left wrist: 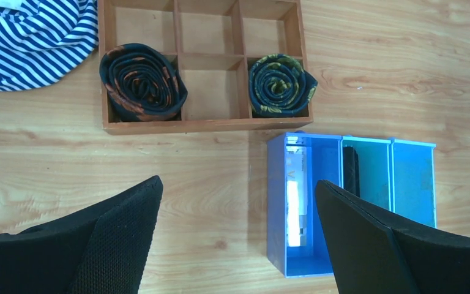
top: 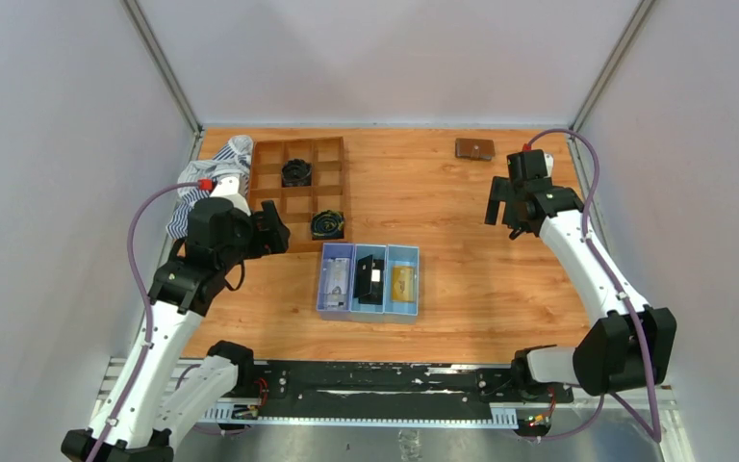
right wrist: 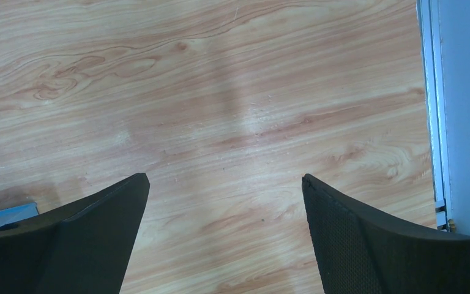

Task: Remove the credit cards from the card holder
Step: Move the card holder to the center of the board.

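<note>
The card holder (top: 474,148), a small flat brown wallet, lies closed on the table at the far right. It does not show in either wrist view. My right gripper (top: 506,210) hangs open and empty above the wood, nearer than the holder and slightly to its right; its view (right wrist: 223,184) holds only bare table between the fingers. My left gripper (top: 274,227) is open and empty at the left, beside the wooden grid box. In its own view (left wrist: 238,202) it hovers over bare wood by the blue tray's left wall.
A blue three-compartment tray (top: 369,316) (left wrist: 275,202) sits at centre front, with a light card-like item (top: 338,277) (left wrist: 294,196), a black item and a yellowish item inside. The wooden grid box (top: 267,183) (left wrist: 202,125) holds two rolled ties. A striped cloth (top: 214,178) (left wrist: 30,43) lies far left.
</note>
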